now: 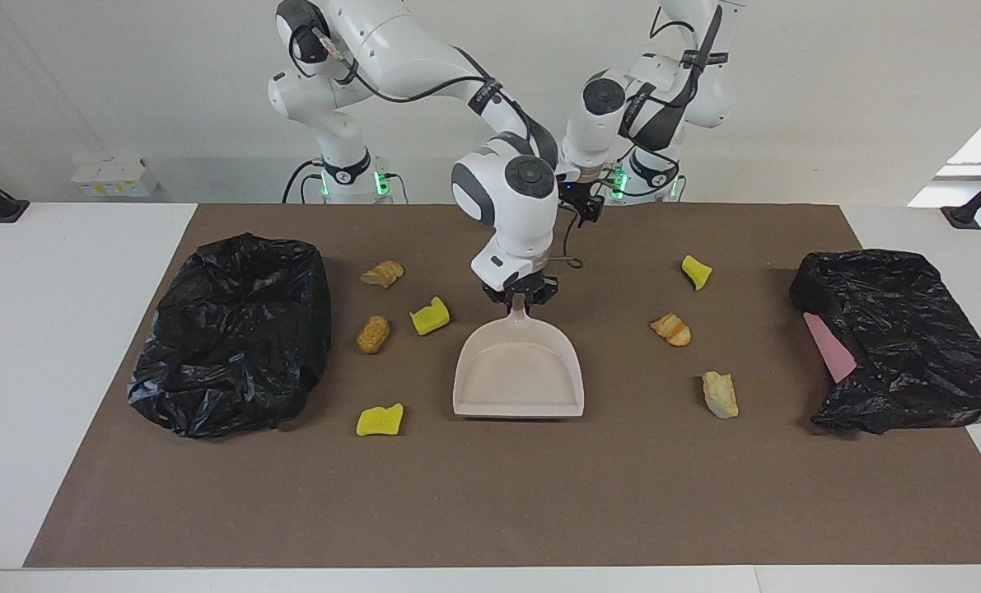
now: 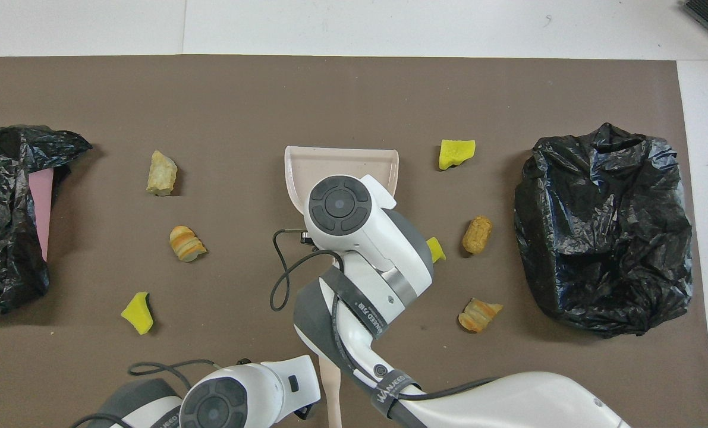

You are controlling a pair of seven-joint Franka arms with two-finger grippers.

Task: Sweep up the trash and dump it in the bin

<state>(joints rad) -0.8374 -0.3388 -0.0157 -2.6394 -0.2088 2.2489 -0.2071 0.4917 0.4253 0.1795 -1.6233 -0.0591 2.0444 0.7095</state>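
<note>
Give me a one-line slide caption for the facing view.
Right gripper shut on the dustpan handle amid seven scattered trash pieces, between two black-bagged bins.

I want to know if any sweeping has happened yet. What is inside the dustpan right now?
The facing view shows nothing in the dustpan; all seven pieces of trash lie on the mat around it. From overhead the right arm covers the pan's handle end. The right gripper is shut on the handle.
</note>
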